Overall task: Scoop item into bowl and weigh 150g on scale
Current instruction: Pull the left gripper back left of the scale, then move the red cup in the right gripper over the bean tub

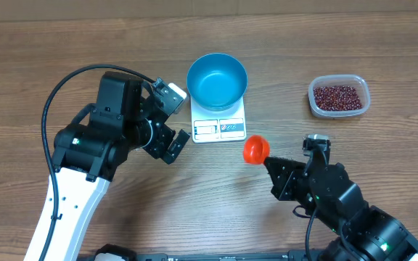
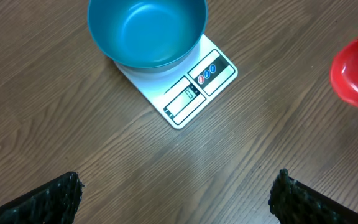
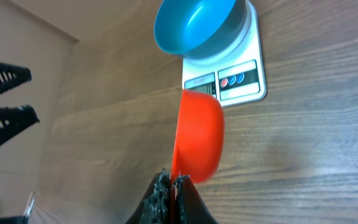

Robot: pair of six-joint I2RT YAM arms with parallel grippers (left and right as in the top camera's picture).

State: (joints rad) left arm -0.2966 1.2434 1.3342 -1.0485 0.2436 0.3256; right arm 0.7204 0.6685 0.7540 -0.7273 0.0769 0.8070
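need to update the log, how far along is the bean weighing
Done: the bowl sits empty on the scale. In hand: the right gripper is shut on a red scoop, which looks empty; the left gripper is open near the scale. Left: the beans are all in the tub, so every scoop and the weighing to target remain.

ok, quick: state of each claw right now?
Left claw: open, holding nothing.
Right claw: closed, holding the red scoop.
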